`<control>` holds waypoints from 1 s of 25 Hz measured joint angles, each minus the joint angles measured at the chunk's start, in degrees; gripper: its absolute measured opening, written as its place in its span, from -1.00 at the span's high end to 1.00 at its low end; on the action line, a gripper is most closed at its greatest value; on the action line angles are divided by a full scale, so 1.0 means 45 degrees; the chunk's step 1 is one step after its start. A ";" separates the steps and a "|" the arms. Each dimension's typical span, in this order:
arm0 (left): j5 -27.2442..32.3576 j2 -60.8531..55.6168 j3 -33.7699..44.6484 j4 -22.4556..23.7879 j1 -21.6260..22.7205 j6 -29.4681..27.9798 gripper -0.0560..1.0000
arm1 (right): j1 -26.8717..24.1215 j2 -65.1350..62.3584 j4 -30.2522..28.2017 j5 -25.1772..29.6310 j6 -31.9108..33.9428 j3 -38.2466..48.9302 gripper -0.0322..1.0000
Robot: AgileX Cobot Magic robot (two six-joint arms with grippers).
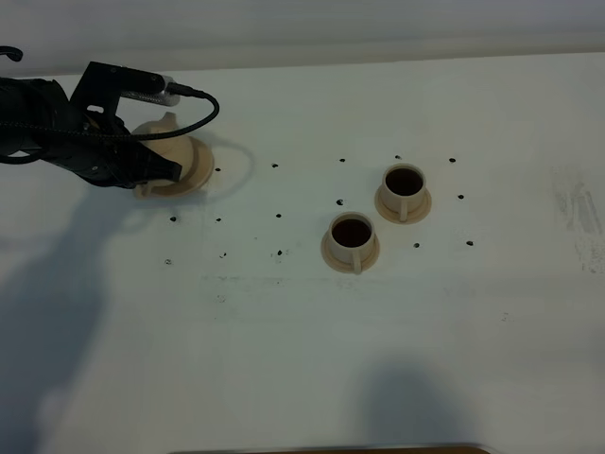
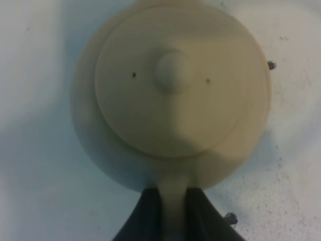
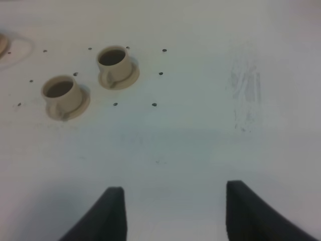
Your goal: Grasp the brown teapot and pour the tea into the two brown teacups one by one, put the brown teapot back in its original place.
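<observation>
Left tool (image 2: pixel 173 211) is closed on the handle of the brown teapot (image 2: pixel 173 90), which we see at the far left of the white worktop (image 1: pixel 302 331). Right of centre we see the two brown teacups (image 1: pixel 353 240), dark inside. Right tool (image 3: pixel 173 211) stands open above bare worktop.

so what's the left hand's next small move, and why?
Probably open and back off. The left hand is shut on the brown teapot handle, both teacups look dark inside, as if filled, and the teapot seems set down at the left of the table, likely on its saucer.
</observation>
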 joint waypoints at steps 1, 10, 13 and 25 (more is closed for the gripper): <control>0.0000 0.0000 0.0000 0.0000 0.0000 0.0000 0.58 | 0.0000 0.0000 0.0000 0.0000 0.0000 0.0000 0.10; -0.0062 0.0277 -0.0010 -0.0139 -0.0011 0.0000 0.58 | 0.0000 0.0000 0.0000 0.0000 0.0000 0.0000 0.10; -0.0073 0.0277 -0.0014 -0.0165 -0.0011 0.0000 0.58 | 0.0000 0.0000 0.0000 0.0000 0.0000 0.0000 0.10; -0.0155 0.0230 -0.0233 -0.0657 -0.0011 0.0942 -0.33 | 0.0000 0.0000 0.0000 0.0000 0.0000 0.0000 0.10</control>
